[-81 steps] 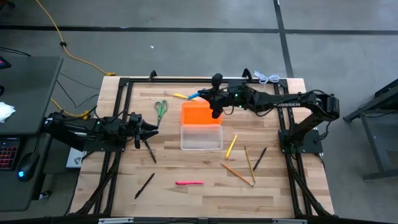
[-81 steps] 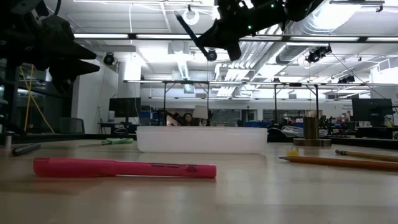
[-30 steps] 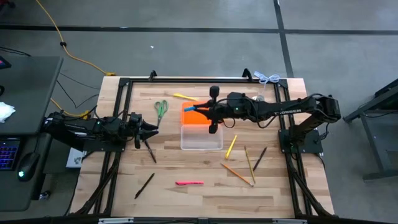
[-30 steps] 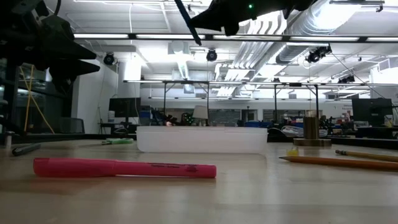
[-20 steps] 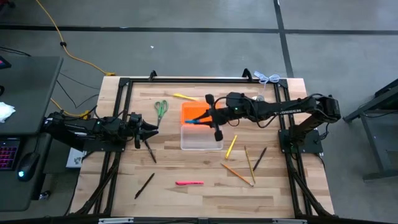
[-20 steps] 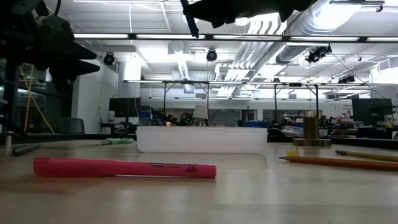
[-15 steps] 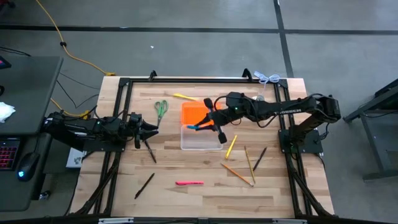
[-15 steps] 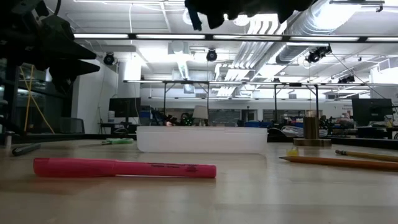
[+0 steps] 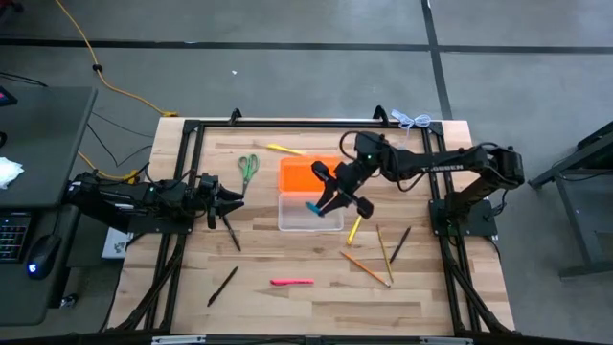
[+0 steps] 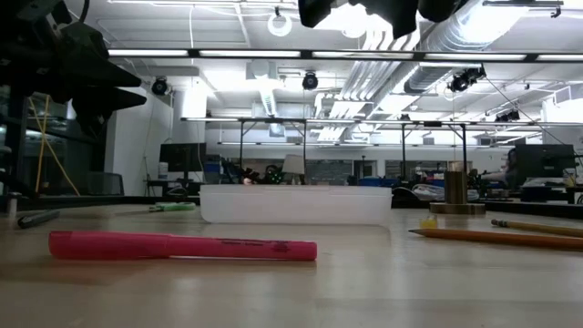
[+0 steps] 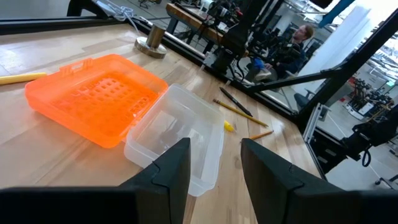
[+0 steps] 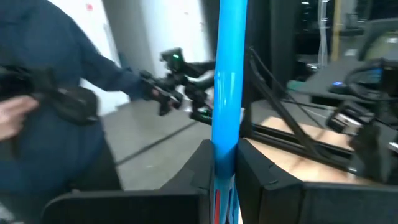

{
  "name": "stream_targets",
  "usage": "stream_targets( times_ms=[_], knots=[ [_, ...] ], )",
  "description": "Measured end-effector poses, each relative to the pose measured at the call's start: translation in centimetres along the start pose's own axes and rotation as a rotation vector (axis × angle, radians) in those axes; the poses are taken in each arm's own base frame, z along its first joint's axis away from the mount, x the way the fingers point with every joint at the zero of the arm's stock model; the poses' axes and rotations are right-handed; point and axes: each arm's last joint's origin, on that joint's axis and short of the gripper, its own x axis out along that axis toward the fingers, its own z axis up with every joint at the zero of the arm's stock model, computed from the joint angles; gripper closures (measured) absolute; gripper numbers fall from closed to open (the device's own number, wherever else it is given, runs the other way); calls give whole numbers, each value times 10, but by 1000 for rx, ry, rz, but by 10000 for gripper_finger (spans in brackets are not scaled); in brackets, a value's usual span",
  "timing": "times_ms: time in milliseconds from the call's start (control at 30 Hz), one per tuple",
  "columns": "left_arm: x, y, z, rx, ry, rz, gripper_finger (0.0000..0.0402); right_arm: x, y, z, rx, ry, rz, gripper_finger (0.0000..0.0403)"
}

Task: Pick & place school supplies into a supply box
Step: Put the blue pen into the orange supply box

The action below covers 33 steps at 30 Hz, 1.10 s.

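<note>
My right gripper (image 9: 329, 198) is shut on a blue pen (image 9: 313, 206) and hangs above the supply box's clear tray (image 9: 308, 215). The open orange lid (image 9: 306, 174) lies flat on the tray's far side. The pen's free end points toward the far left, over the tray. My left gripper (image 9: 233, 199) is open and empty at the table's left, beside a black pen (image 9: 231, 230). Green-handled scissors (image 9: 249, 168), a yellow pen (image 9: 282, 149), a pink marker (image 9: 291, 282), a yellow pencil (image 9: 355, 226) and wooden pencils (image 9: 365, 268) lie flat on the table. My right gripper pinches the blue pen's shaft (image 12: 225, 134) between its two fingers (image 12: 205, 171). The pen sticks out well beyond the fingertips. It is lifted clear and slants over the clear tray.
A black pen (image 9: 399, 244) lies near the right edge and another (image 9: 222, 286) at the near left. A metal bell-shaped object (image 11: 151, 42) stands at the far right. A black frame (image 9: 287, 123) rims the table. A person (image 12: 56, 93) shows in the right wrist view.
My right gripper has carried the blue pen from over the orange lid toward the table's near edge, over the clear tray. It has turned, and the pen's free end has swung from pointing left to pointing far left.
</note>
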Motion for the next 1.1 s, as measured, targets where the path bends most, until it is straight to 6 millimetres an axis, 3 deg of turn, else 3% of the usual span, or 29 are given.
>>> stream_targets(
  times_ms=[467,1100],
  knots=[
    [0,0,0,3,0,-1,229,-23,-11,18,14,-106,2,382],
    [0,0,0,3,1,0,229,-21,-11,20,57,-129,-49,381]
  ],
)
